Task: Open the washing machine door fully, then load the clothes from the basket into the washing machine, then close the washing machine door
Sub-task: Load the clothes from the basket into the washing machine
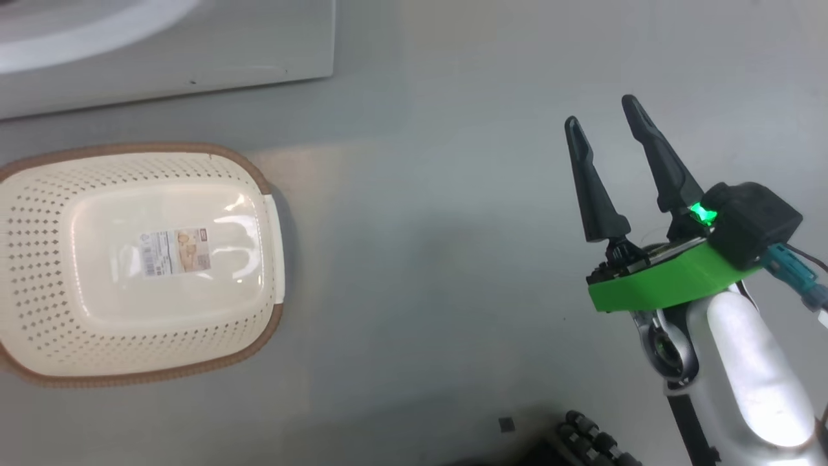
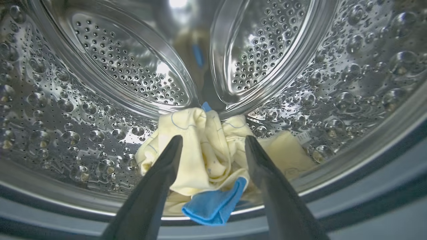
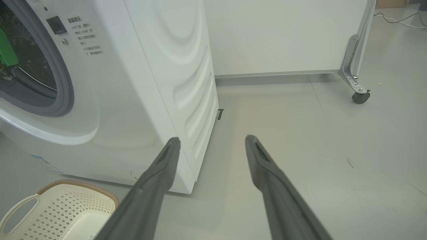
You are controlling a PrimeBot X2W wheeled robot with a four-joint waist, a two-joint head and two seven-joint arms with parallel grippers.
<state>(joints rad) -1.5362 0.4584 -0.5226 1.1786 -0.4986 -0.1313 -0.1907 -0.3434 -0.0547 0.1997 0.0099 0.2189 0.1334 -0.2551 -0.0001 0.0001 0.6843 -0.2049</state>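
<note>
The clothes (image 2: 200, 150), pale yellow with a blue cuff (image 2: 213, 205), lie bunched on the floor of the washing machine's steel drum (image 2: 66, 116), near its front lip. My left gripper (image 2: 213, 137) is open inside the drum mouth, a finger on each side of the heap, gripping nothing. The basket (image 1: 39, 259) stands empty on the floor in front of the washing machine (image 3: 150, 83), with only its label sticker inside. My right gripper (image 1: 600, 110) hangs open and empty over bare floor, to the right of the basket (image 3: 66, 203). The washing machine door is out of view.
Right of the washer, a white panel on a caster wheel (image 3: 360, 96) stands at the back. A cable (image 3: 393, 18) lies on the floor in the far corner. Open grey floor spreads between the basket and my right arm. My dark base (image 1: 582, 440) shows at the bottom.
</note>
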